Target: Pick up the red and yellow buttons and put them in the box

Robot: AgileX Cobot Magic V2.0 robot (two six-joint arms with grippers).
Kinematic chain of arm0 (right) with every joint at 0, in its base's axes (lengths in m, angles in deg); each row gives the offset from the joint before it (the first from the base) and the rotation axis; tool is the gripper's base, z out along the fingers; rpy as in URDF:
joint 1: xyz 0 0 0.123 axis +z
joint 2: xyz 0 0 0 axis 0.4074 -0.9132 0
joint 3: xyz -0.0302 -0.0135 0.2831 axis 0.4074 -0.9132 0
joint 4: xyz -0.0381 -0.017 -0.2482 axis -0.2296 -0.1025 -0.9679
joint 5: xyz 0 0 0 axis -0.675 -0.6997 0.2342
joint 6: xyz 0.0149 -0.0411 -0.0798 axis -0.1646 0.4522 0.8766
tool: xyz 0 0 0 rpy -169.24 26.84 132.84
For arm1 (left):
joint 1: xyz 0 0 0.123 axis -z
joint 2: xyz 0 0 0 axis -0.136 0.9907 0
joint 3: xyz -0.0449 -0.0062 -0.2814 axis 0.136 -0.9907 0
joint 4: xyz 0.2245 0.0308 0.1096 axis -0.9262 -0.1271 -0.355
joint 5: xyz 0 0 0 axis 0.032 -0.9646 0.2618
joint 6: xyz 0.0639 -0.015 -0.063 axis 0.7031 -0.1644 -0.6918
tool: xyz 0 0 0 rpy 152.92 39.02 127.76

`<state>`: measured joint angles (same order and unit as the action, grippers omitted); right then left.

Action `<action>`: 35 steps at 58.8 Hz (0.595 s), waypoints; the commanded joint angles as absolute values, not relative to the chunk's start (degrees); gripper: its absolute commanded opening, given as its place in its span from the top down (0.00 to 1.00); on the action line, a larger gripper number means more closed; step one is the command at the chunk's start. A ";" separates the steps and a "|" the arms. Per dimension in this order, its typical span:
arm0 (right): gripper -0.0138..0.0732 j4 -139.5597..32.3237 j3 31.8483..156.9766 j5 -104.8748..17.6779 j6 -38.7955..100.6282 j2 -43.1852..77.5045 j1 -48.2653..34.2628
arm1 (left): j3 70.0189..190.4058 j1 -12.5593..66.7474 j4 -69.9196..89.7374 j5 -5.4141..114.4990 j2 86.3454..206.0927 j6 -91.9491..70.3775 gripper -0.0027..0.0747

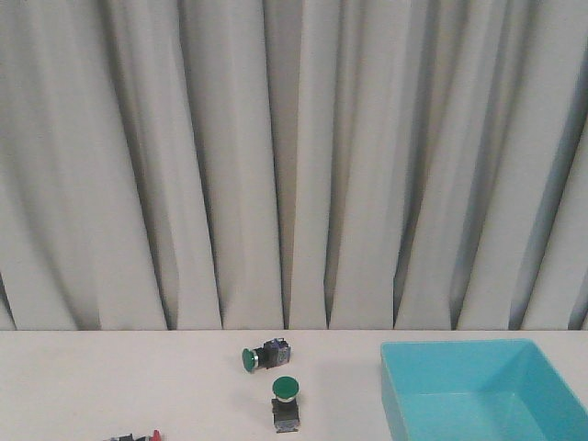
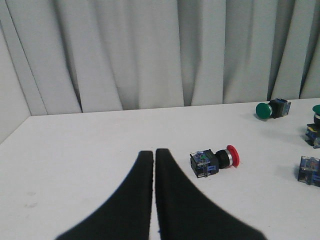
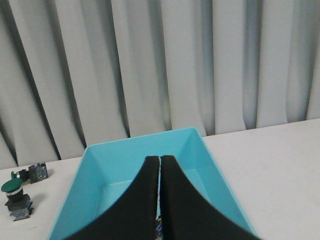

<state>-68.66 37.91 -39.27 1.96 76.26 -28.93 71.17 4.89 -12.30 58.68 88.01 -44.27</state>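
The red button lies on its side on the white table, red cap pointing away from my left gripper. That gripper is shut and empty, a short way beside the button. Only a sliver of the red button shows at the front view's bottom edge. The turquoise box sits at the right. My right gripper is shut above the box; a small blue-and-white speck shows in the slit low between its fingers, too little to name. The yellow button is not in view. Neither gripper shows in the front view.
Two green-capped buttons stand near the table's middle: one lying, one upright. Another dark switch body sits at the left wrist view's edge, its cap cut off. A grey curtain hangs behind the table's far edge.
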 commanded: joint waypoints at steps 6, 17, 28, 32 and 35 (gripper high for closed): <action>0.85 -70.47 30.94 -20.29 0.89 76.73 -29.23 | 69.70 4.89 -11.80 63.12 87.15 -44.60 0.97; 0.85 -70.16 31.44 -18.61 6.09 76.73 -29.37 | 69.70 4.89 -11.80 63.12 87.15 -44.60 0.97; 0.85 -70.20 31.44 -10.59 6.94 76.73 -29.37 | 69.70 4.89 -11.80 63.12 87.15 -44.60 0.97; 0.85 -70.20 31.44 -9.69 6.32 76.73 -29.37 | 69.70 4.89 -11.80 63.12 87.15 -44.60 0.97; 0.85 -70.20 31.44 -10.14 5.18 76.73 -29.31 | 69.70 4.89 -11.80 63.12 87.15 -44.60 0.97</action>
<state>-69.95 32.41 -14.72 5.88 76.26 -28.98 71.17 4.89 -12.30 58.68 88.01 -44.27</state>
